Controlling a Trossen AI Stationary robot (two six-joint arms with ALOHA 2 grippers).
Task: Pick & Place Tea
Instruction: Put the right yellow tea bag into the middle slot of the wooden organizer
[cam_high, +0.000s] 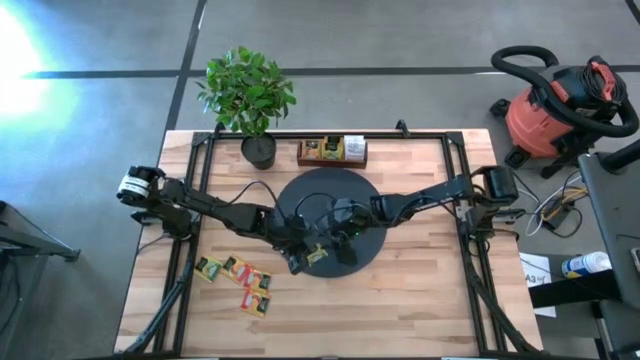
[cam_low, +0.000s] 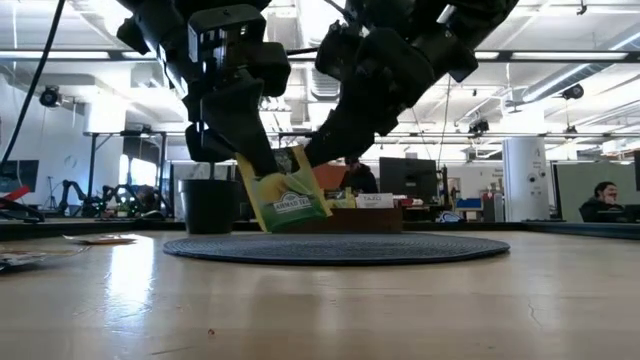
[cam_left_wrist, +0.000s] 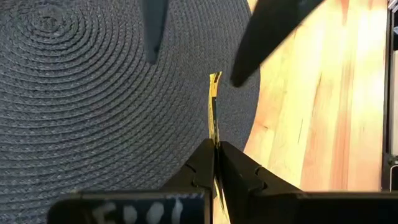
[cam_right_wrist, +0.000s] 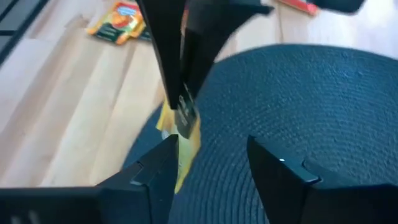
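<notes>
Tea in this moment means one yellow sachet (cam_low: 287, 201), pinched edge-on in the closed left gripper (cam_left_wrist: 216, 163) and hanging just above the black woven disc (cam_high: 368, 215), near the disc's 7 o'clock rim in the high view. The right gripper (cam_right_wrist: 211, 155) sits close beside it with its jaws spread and the sachet between them; the sachet hangs next to one of its fingers, and whether they touch cannot be told.

Several things could go wrong from here. The grip is on a thin paper edge, so a sideways brush from the right gripper's finger could twist the sachet or pull it free, and it would likely drop near the rim or slide onto the wood. The two grippers are crowded together, so any uncoordinated move risks a knock. Other sachets (cam_high: 240, 274) lie loose on the table at about 7 o'clock of the disc, close together. The wooden tray (cam_high: 331, 152) sits at 12 o'clock, beside a potted plant (cam_high: 250, 95).
</notes>
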